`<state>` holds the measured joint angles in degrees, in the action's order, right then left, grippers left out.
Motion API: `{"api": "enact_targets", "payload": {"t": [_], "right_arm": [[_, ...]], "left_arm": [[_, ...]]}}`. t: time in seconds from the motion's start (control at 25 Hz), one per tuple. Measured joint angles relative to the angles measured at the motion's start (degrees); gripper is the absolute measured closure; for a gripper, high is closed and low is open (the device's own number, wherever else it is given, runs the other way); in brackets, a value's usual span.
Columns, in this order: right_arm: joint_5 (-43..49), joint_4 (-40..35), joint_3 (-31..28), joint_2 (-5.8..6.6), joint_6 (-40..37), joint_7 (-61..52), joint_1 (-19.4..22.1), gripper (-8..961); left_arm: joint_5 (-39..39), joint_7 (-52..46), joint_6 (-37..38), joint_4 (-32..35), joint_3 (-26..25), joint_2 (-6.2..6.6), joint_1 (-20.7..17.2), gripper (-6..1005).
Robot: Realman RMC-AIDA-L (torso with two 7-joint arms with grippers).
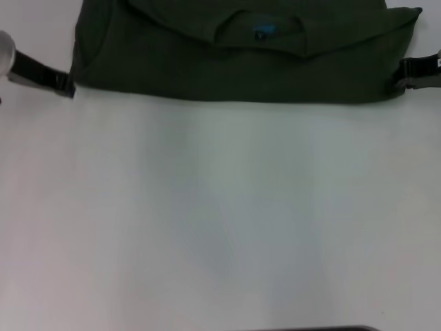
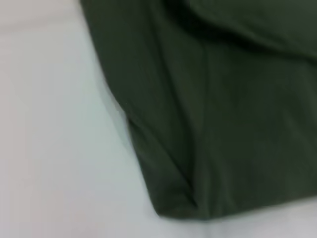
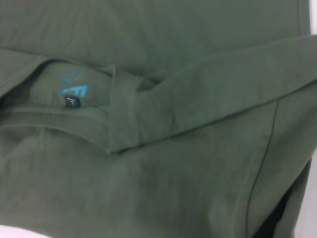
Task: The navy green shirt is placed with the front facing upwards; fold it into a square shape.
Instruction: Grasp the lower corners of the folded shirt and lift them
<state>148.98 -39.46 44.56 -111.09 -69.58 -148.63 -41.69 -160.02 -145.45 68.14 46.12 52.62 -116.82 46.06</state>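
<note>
The shirt at the frame's top is soft and limp, so you take its corners, where the left gripper and right gripper sit, grip unclear.

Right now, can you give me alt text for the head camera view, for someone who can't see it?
A dark green shirt, partly folded with its collar and blue neck label showing, lies across the far edge of a white table. The left claw sits at its left corner and the right claw at its right corner.
</note>
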Motion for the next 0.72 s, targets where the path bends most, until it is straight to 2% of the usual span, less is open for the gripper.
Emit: {"api": "enact_targets", "payload": {"t": [0.16,0.32,0.52,0.72], "right_arm": [[-0.1,0.0,0.0,0.00,-0.4,-0.1,-0.1,907],[-0.2,0.0,0.0,0.01,-1.0,-0.1,-0.4,907],[-0.3,0.0,0.0,0.00,-1.0,-0.2,-0.7,908],[-0.3,0.0,0.0,-0.04,-1.3,-0.3,-0.7,908]], "left_arm": [[-0.2,-0.2,-6.9,-1.8,-0.7,-0.57,0.3,947],[-0.5,-0.7,-12.7,-7.0,-0.8,-0.41,2.1,946],[-0.5,-0.7,-17.2,-14.9,-1.0,1.03,5.7,814],[-0.1,-0.7,-17.7,-15.4,-1.1,1.25,6.4,621]]}}
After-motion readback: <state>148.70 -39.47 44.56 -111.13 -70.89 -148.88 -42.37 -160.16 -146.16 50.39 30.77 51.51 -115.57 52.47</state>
